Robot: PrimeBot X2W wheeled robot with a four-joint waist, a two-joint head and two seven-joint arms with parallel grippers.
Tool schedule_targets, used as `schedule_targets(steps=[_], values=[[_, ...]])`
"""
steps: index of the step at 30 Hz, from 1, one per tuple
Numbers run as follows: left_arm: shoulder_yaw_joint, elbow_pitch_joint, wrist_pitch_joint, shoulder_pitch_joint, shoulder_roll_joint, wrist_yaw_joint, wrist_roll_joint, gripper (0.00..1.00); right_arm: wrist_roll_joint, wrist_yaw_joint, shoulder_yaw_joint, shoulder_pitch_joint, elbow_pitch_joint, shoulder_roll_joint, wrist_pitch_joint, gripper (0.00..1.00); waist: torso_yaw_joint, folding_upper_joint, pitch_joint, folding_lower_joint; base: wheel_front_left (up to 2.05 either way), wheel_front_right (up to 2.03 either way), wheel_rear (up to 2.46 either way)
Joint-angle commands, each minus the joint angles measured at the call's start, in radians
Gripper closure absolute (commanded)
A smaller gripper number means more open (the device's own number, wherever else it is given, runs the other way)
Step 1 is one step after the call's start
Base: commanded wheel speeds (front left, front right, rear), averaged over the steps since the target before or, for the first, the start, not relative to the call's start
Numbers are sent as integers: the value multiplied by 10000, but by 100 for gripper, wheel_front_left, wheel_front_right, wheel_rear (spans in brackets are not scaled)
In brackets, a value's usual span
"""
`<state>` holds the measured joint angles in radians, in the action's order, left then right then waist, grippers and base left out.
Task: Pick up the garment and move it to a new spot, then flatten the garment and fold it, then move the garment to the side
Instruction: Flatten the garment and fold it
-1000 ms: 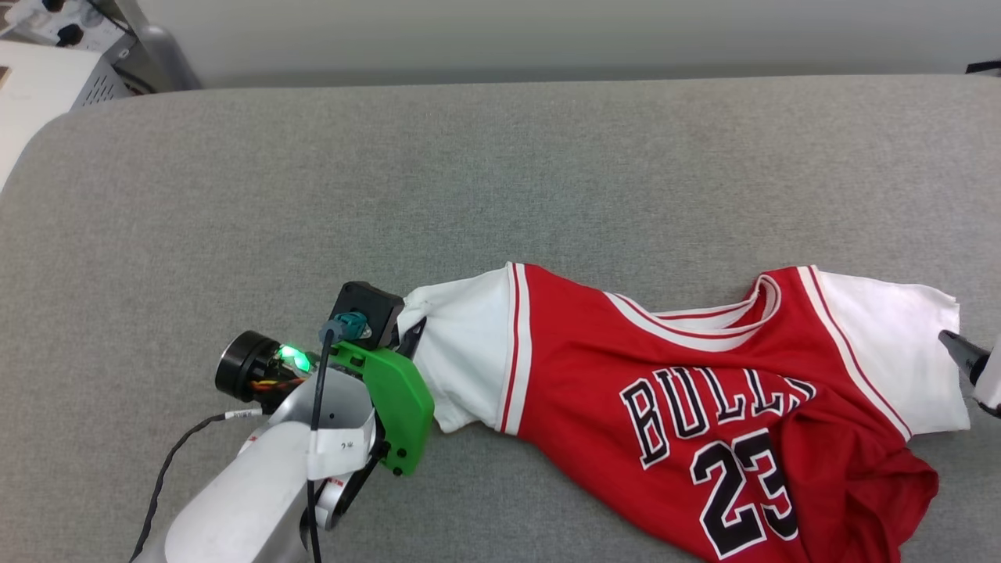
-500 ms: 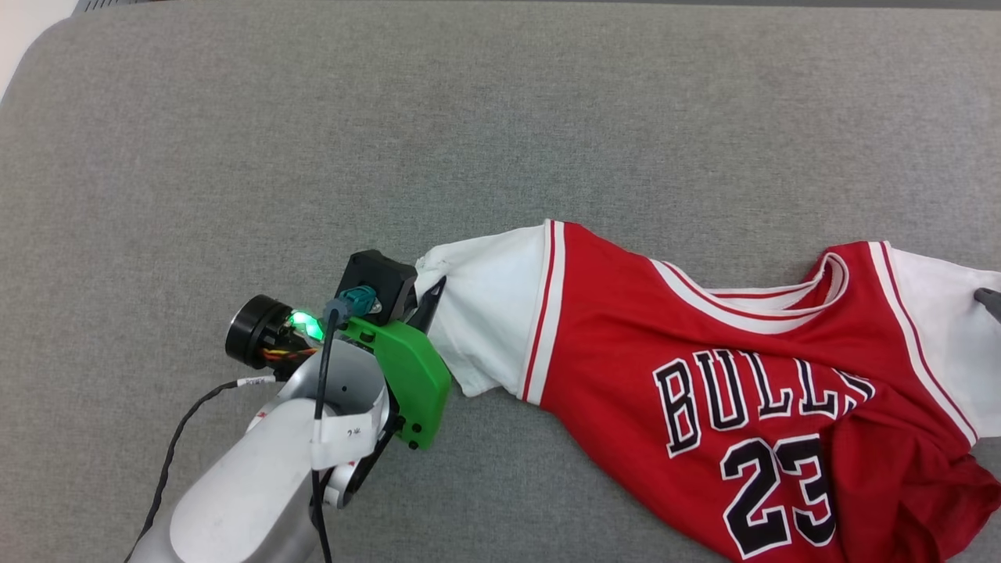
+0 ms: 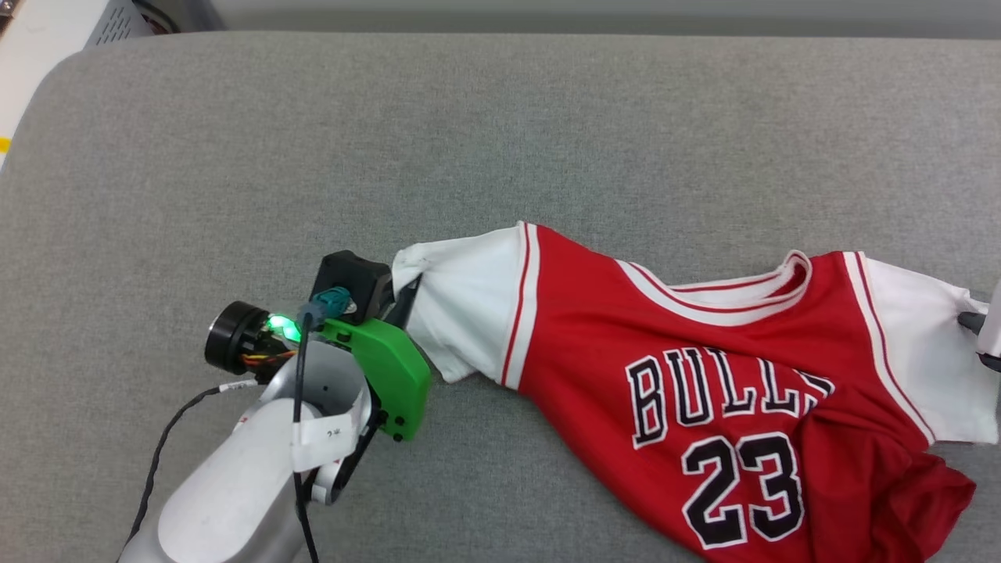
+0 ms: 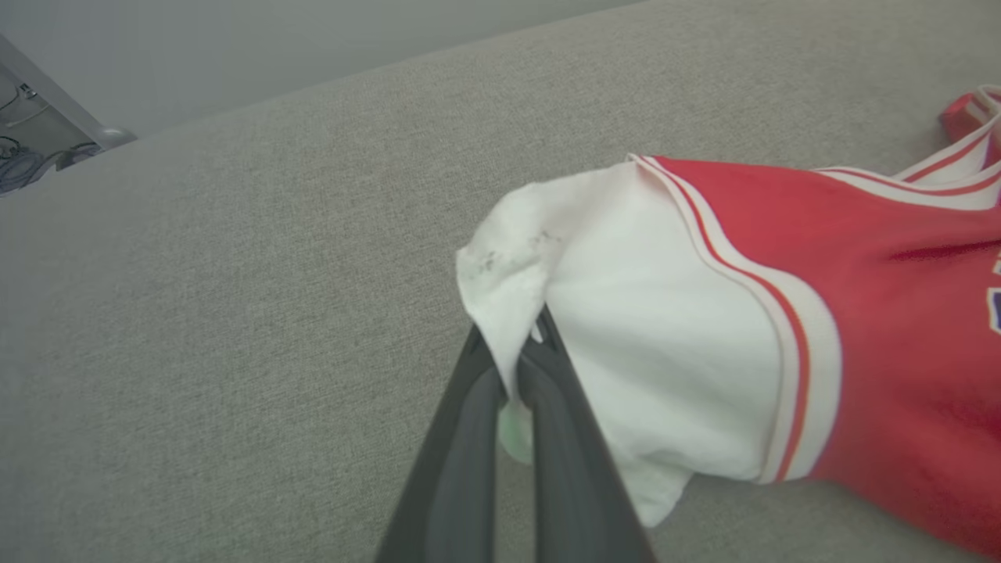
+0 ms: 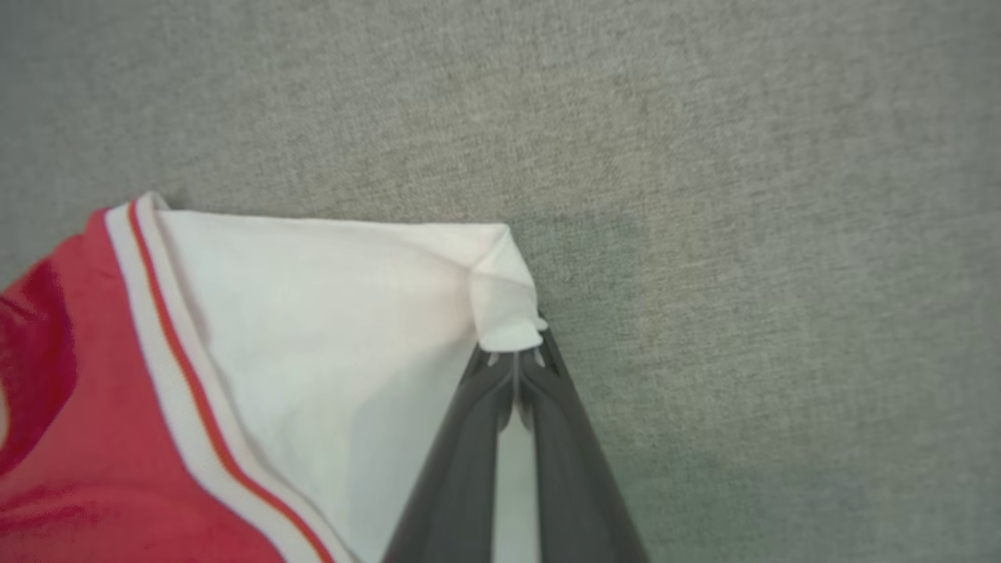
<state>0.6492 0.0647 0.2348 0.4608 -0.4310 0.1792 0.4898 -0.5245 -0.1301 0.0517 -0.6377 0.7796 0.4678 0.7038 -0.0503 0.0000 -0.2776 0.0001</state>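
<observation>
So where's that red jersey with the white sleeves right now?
In the head view the red, white-sleeved jersey lies on the grey padded surface, right of centre, with the left gripper and right gripper each pinching a sleeve.

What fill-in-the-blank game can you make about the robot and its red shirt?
The number on the garment is ___.
The letters above the number spell ___.
The left jaws are shut on a ___ sleeve.
The garment lies on a soft ___ surface.
Missing words: 23; BULLS; white; grey.
</observation>
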Motion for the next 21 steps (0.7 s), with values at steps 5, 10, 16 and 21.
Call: schedule_targets(steps=[5,10,16,21], values=[[-565,269,-659,163,-140,195,117,100,-46,-6,-107,2,-809,190,-788,100,303,0,992,-1,0,0,0],[-1688,1306,-1969,1230,-12,-71,712,100,271,-6,-195,-597,-1600,209,-1522,100,493,0,1444,-1,0,0,0],[-2356,4473,-2716,4547,260,-797,912,100,963,-6,-269,-2487,-1787,-115,-3108,100,576,0,1277,-1,0,0,0],[-2421,6028,-2989,6552,398,-985,705,100,1386,-6,-77,-4117,-1250,-344,-3937,100,669,0,785,-1,0,0,0]])
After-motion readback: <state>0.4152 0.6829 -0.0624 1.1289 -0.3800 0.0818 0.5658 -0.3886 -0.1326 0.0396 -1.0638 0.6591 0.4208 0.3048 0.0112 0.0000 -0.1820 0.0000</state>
